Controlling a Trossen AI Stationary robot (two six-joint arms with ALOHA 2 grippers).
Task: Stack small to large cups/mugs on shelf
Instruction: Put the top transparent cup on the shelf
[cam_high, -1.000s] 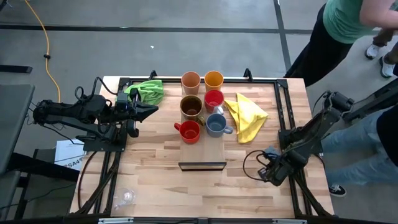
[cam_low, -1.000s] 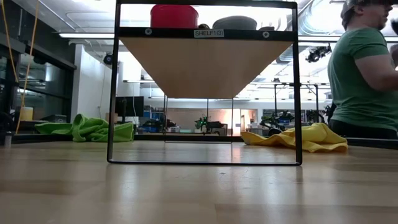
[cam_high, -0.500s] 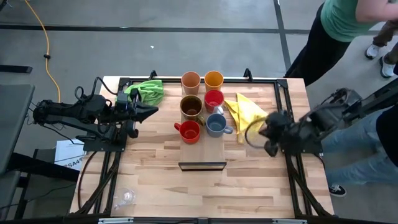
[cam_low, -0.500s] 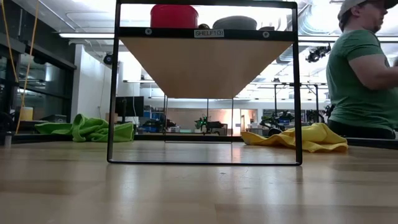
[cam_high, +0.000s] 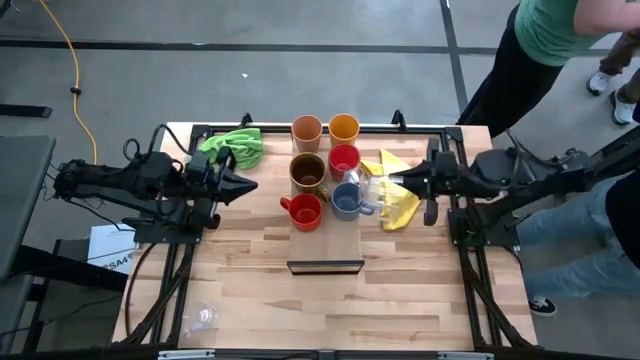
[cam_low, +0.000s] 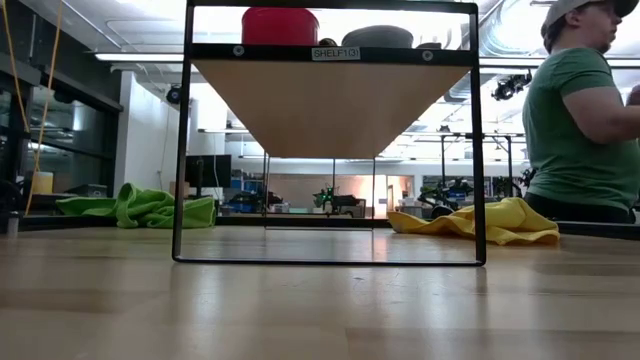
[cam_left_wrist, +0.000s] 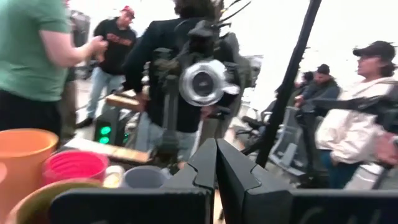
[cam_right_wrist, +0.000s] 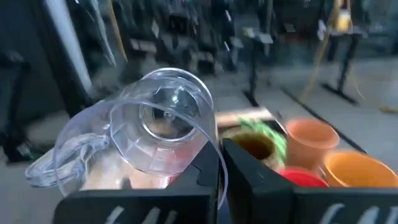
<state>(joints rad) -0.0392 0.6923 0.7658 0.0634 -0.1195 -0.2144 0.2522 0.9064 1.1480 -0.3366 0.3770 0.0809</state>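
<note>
The right end effector (cam_high: 392, 181), clamped on a clear glass (cam_right_wrist: 149, 134) by its rim, hung beside the grey-blue mug (cam_high: 346, 201), probably for nesting.

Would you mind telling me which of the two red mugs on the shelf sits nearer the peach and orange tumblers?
The red mug beside the brown mug, directly below the orange tumbler. The other red mug stands a row farther away, beside the grey-blue mug.

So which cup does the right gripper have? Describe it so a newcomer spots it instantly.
On the shelf, find the grey-blue mug. Just beside it, over the yellow cloth, the right gripper pinches the rim of a clear glass: the only see-through cup there, tipped on its side.
</note>
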